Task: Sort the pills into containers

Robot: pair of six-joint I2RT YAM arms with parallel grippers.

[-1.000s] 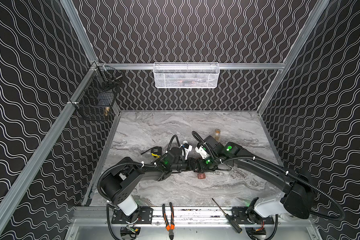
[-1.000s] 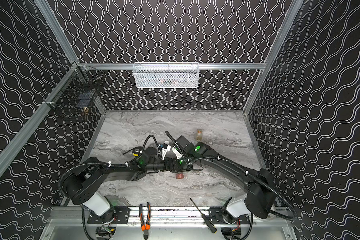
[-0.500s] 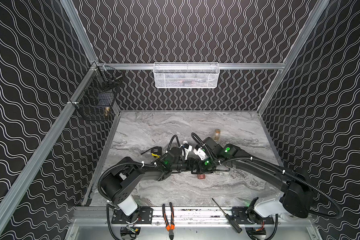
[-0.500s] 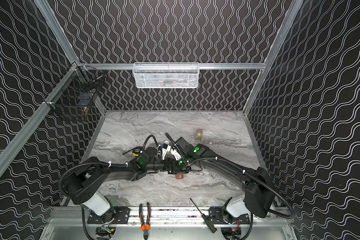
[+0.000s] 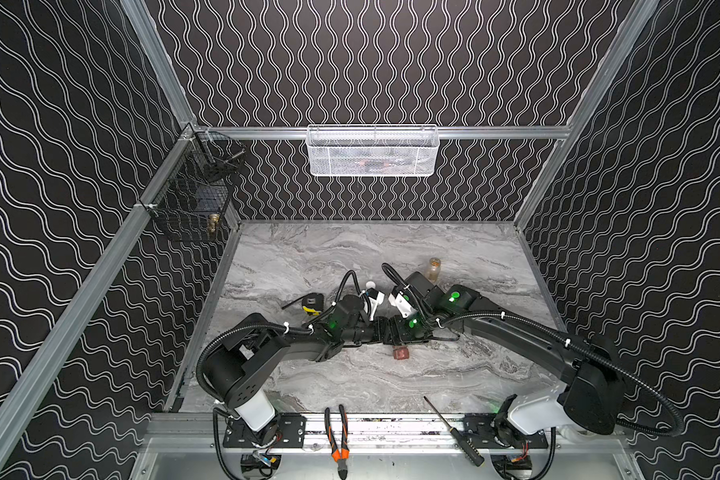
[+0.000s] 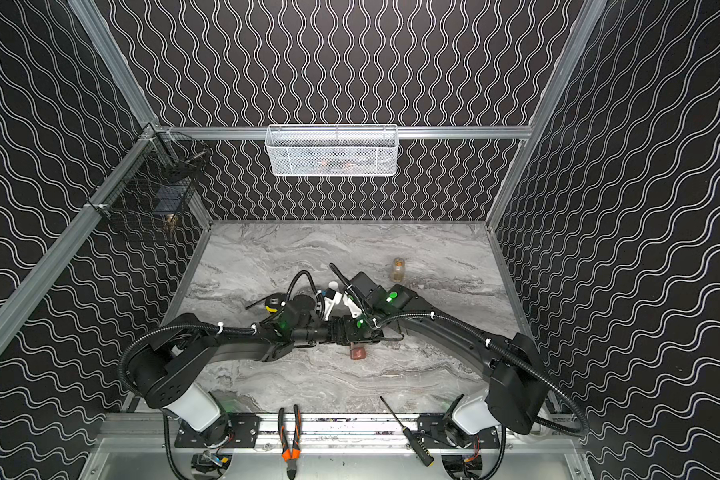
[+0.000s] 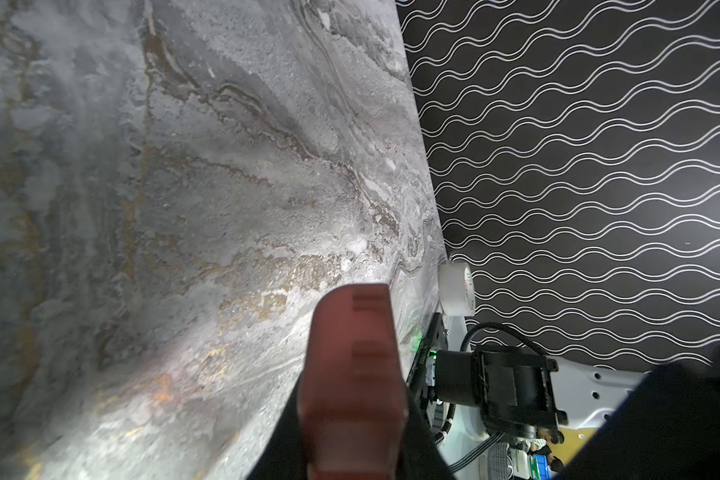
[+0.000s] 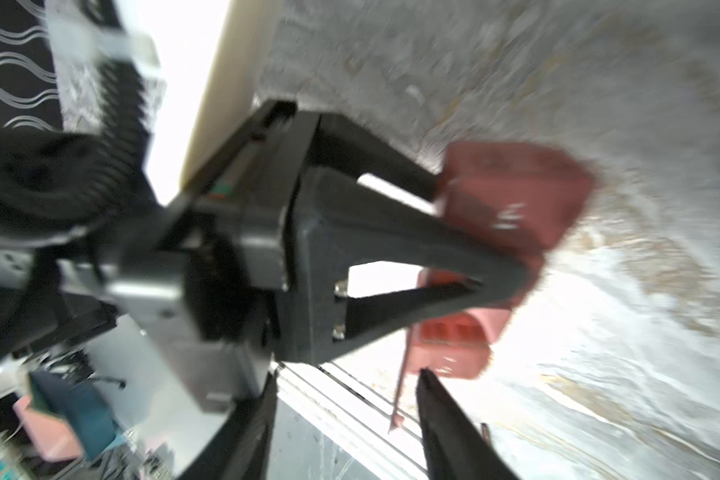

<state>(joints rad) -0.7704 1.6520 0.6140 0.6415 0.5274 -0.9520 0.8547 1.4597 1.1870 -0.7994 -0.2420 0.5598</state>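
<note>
Containers [image 7: 352, 386], a reddish-brown strip of joined compartments with small white marks, sit over the middle of the marble counter [image 5: 350, 257], towards its front edge. One end pokes out below the two meeting arms in both top views. The left tool [image 8: 474, 232] is clamped on the strip. The right tool [image 8: 350, 378] faces it with fingers apart, one fingertip [image 8: 431, 395] just beside a paler compartment; blur hides whether they touch. A small amber bottle [image 5: 434, 268] stands well behind.
</note>
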